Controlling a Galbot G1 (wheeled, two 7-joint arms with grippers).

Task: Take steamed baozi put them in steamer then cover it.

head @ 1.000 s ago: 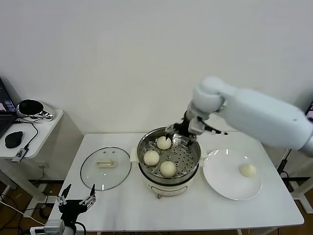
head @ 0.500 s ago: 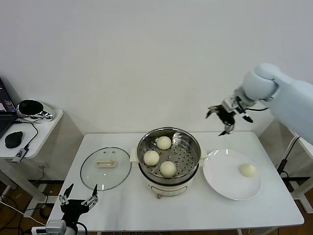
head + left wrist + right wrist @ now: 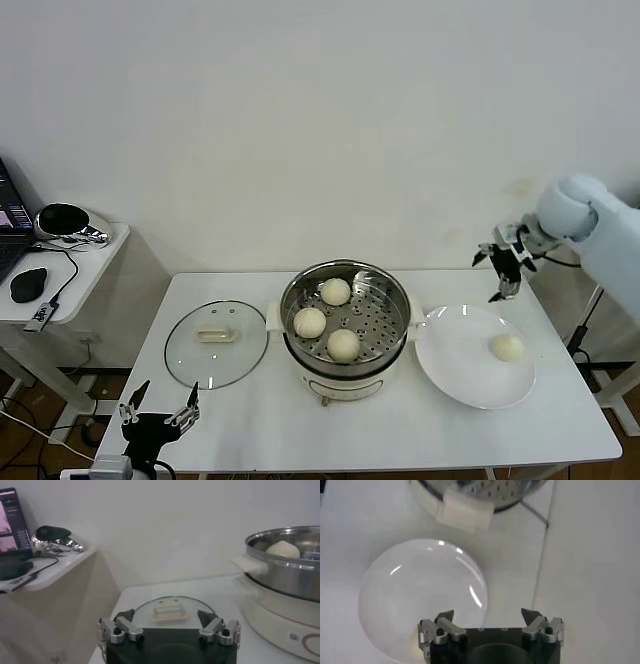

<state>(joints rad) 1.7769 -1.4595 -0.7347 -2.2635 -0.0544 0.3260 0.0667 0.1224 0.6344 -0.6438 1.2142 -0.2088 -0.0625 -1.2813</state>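
three steamed baozi (image 3: 331,318) sit on the tray in the steamer (image 3: 345,325) at frame centre; one last bun (image 3: 507,347) is on the white plate (image 3: 460,370), right of centre. i'd drop the right tool (image 3: 503,267) straight down over that bun, jaws straddling it, and close gently so it doesn't squash. right tool is wide open and empty at the right edge, above and just behind the plate, clear of the bun. left tool (image 3: 158,414) is open too, parked lower left off the surface. cover (image 3: 216,343) lies flat left of the steamer.
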